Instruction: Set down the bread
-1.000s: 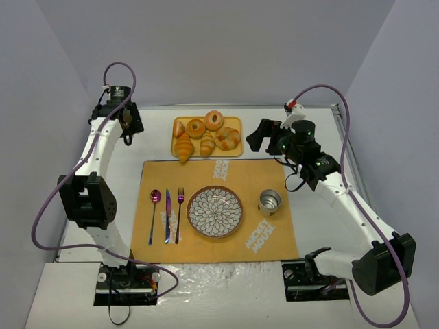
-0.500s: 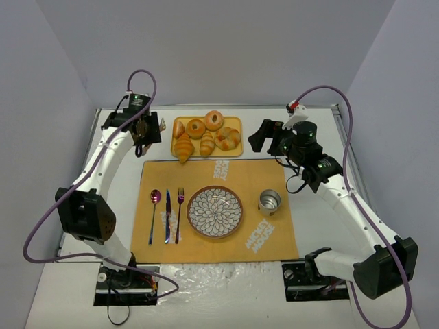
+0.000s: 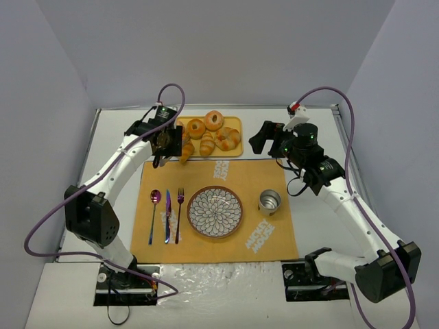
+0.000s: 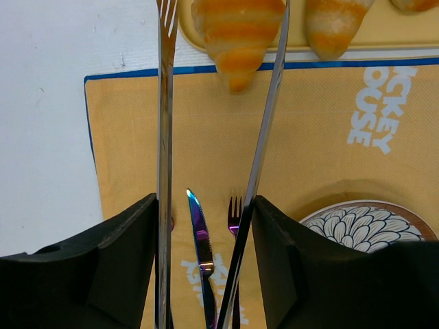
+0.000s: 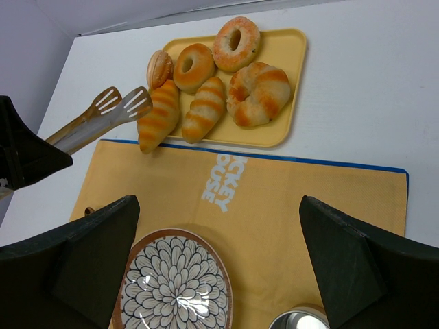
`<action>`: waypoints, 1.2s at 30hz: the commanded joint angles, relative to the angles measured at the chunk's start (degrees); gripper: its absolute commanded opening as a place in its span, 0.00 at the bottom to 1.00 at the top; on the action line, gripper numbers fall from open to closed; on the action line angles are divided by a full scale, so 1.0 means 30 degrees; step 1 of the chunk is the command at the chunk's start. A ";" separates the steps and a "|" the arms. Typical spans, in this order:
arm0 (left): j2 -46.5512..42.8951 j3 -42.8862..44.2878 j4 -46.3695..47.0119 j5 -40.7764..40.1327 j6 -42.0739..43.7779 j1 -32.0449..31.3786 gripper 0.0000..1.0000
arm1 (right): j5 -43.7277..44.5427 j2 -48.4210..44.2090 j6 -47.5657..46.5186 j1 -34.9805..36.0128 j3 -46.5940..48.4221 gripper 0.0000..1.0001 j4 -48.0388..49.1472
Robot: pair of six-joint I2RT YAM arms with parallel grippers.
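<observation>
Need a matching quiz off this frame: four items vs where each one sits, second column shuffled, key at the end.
1. bread
2. tongs
3. metal cup
4. spoon

A. on the placemat, right of the plate
B. on the yellow tray
C. held in the left gripper
D. on the placemat, left of the knife

Pairs: 1-B, 2-C, 3-A, 4-D

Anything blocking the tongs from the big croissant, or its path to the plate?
Nothing visible does. The tongs in the left gripper point straight at the bread, tips right by it. Only bare placemat lies between the tray and the plate. The smaller croissant sits close beside the bread.
</observation>
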 commanded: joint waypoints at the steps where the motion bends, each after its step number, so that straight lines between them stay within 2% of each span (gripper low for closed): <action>1: -0.0776 0.0316 0.0931 -0.0662 -0.0268 -0.0433 0.49 | 0.0496 -0.0691 0.0110 0.0265 0.0003 1.00 0.0844; 12: 0.0269 0.0565 0.0681 -0.1957 -0.0135 -0.1169 0.49 | 0.0701 -0.0779 0.0169 0.0558 -0.0013 1.00 0.0798; 36: 0.1539 0.0930 0.0441 -0.2659 -0.0113 -0.1685 0.49 | 0.0672 -0.1052 0.0031 0.0608 0.0082 1.00 0.0580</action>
